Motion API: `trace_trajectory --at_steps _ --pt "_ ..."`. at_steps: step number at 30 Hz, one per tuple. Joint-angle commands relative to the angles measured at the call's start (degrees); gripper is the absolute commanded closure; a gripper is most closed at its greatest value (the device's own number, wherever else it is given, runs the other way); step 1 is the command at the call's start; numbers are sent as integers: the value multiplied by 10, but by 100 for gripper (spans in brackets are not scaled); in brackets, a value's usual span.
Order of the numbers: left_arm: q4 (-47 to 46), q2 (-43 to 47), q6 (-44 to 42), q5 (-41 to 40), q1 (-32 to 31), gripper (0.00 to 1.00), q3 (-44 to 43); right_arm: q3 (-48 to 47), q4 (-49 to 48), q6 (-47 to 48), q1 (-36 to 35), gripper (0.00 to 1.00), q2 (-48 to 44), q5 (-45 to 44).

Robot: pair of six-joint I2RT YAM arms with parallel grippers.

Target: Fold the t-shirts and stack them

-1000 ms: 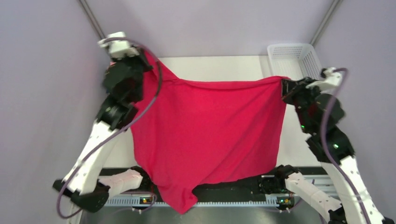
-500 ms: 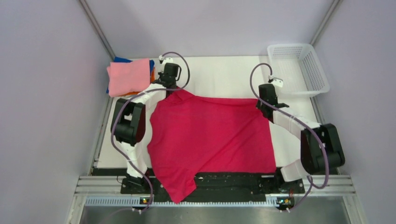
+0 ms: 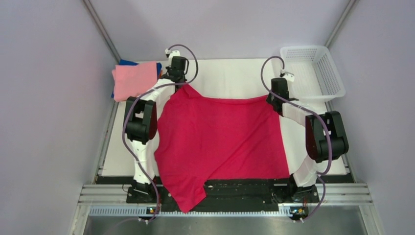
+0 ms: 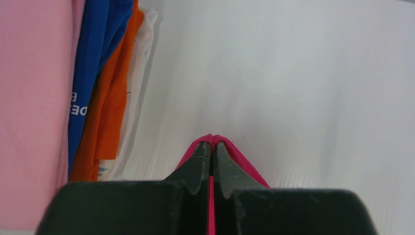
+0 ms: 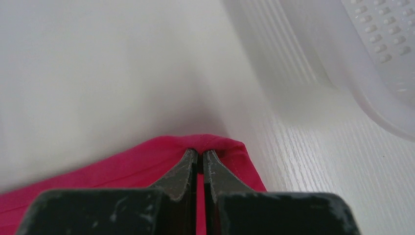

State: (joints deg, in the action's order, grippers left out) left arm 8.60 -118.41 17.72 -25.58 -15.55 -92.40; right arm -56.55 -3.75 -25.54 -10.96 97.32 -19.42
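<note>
The crimson t-shirt (image 3: pixel 222 137) lies spread flat on the white counter (image 3: pixel 230 73), to the left of the white mesh basket (image 3: pixel 304 48) and nearer the arm bases than it. The shirt's near edge and one sleeve hang over the counter's front onto the black base rail (image 3: pixel 244 188). The right tool (image 5: pixel 200 152) is clamped on the shirt's far corner on the basket's side, its fingers pressed together with red cloth pinched between them, just beside the basket's wall. The left tool (image 4: pixel 212 144) is clamped the same way on the shirt's other far corner, well apart from the basket. Beyond that corner, at the counter's end farthest from the basket, sits a folded stack: light pink shirt (image 3: pixel 134 81) on top, then blue (image 4: pixel 98 58), orange (image 4: pixel 110 107) and white (image 4: pixel 139 78) edges showing beneath
</note>
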Motion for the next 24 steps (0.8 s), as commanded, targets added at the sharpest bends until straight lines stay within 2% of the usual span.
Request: trace_trajectory --at_steps 1,2,5,7,8,9,11,12,14,15,18,19,24 --pt "14 -43 6 14 8 97 -73 -46 -15 2 13 100 26 2" --pt "18 -53 5 16 9 93 -87 -52 -12 4 15 100 31 2" --pt "37 -87 -1 29 10 57 -139 -82 10 15 18 94 52 0" --pt "58 -107 0 36 10 43 -184 -105 25 30 20 85 62 2" --pt "77 -116 3 40 10 40 -207 -120 35 39 21 78 67 7" --pt "94 -121 7 42 11 36 -226 -136 59 47 21 67 71 12" --pt "108 -114 14 53 10 33 -232 -154 81 55 21 50 72 24" --pt "108 -103 18 61 10 30 -222 -154 86 55 21 40 68 28" --pt "104 -69 28 74 11 20 -186 -149 94 52 20 14 55 35" --pt "105 -52 35 80 11 18 -165 -144 96 51 21 8 45 43" --pt "101 2 61 131 11 13 -90 -116 97 43 15 2 6 73" --pt "97 18 72 152 10 4 -61 -101 95 39 9 1 -7 79" --pt "54 81 131 234 10 1 73 -8 67 22 -22 1 -76 115"
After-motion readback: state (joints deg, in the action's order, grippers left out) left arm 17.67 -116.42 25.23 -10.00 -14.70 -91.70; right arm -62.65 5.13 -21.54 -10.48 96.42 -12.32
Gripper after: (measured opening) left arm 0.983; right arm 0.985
